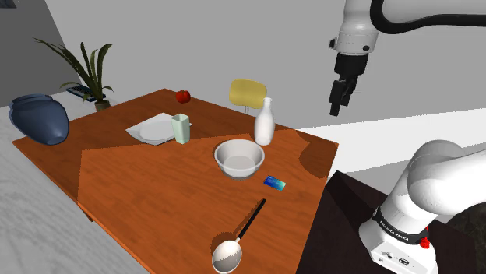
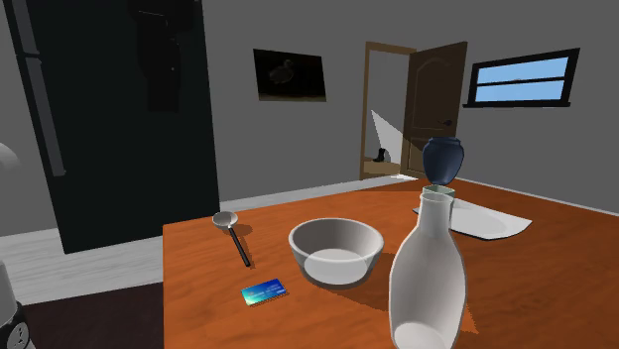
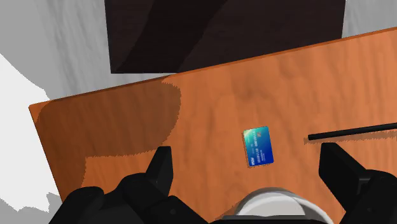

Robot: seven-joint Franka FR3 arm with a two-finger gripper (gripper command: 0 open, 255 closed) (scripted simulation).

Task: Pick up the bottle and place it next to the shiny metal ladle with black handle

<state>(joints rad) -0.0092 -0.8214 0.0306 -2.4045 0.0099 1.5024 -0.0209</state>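
Note:
The white bottle stands upright near the table's far edge, behind a white bowl. In the second exterior view the bottle rises close in the foreground. The shiny ladle with its black handle lies near the table's front edge; the ladle also lies in front of the bowl. My gripper hangs open and empty, high above the table's right edge, to the right of the bottle. In the wrist view the gripper looks down with its fingers wide apart over a blue card.
A blue card lies between bowl and table edge. A pale cup, a white plate, a red apple, a yellow object and a blue vase sit further back. A plant stands behind the table.

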